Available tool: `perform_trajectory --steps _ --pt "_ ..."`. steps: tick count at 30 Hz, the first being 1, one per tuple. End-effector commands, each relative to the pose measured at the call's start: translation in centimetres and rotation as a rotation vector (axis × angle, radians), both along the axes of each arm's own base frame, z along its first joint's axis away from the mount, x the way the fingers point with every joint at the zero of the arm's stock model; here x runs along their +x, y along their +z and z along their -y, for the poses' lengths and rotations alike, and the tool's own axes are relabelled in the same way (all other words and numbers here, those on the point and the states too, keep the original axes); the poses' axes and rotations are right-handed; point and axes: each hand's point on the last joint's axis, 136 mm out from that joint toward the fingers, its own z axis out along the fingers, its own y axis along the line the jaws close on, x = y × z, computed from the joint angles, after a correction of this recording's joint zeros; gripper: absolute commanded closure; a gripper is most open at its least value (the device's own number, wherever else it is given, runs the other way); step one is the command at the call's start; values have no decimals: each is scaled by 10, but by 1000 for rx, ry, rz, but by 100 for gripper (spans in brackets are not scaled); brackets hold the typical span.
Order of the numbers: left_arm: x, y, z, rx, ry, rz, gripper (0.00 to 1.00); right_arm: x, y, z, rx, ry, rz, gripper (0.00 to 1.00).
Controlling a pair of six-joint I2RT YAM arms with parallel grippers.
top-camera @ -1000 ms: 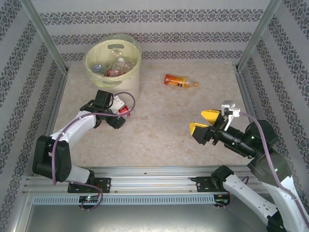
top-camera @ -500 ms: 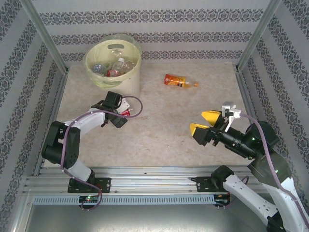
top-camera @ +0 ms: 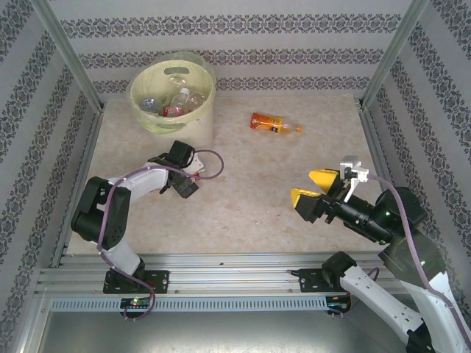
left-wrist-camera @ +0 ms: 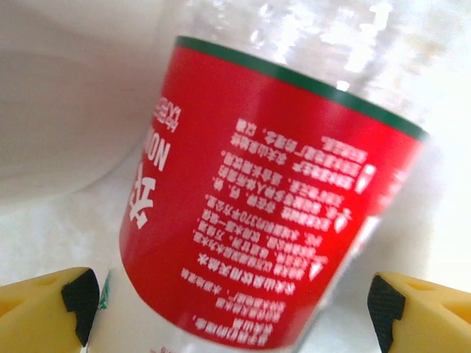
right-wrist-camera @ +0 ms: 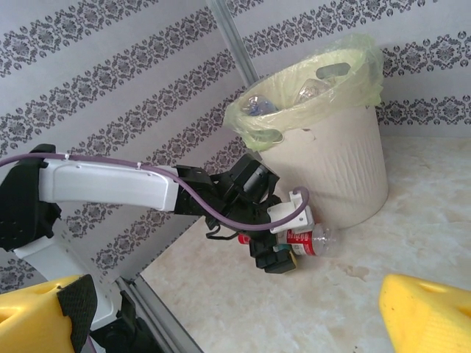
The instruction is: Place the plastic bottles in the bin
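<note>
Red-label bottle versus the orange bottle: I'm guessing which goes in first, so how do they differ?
The red-label bottle wears a red label with a green band; the orange bottle has an orange one. The red-label bottle lies beside the bin; the orange bottle lies apart, farther right. The open left gripper straddles the red-label bottle; no gripper is at the orange bottle. Both lie on the table, outside the bin.

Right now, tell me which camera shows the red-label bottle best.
Left wrist: the bottle is close up, label print legible, inside the left hand. Right wrist shows it small beside the bin. From above the hand mostly hides it.
</note>
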Motion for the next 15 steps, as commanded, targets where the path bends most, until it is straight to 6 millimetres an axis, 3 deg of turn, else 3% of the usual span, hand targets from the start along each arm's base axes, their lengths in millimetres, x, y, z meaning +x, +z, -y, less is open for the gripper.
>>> perform_trajectory --steps 1,11,15 --pt "-19 0 14 -36 -9 -70 7 -1 -3 0 -9 -1 7 2" --pt "-41 0 36 -123 27 -192 35 -1 -3 1 -6 0 7 2" --pt "-46 9 51 -186 21 -189 39 0 -3 -1 -4 3 6 2"
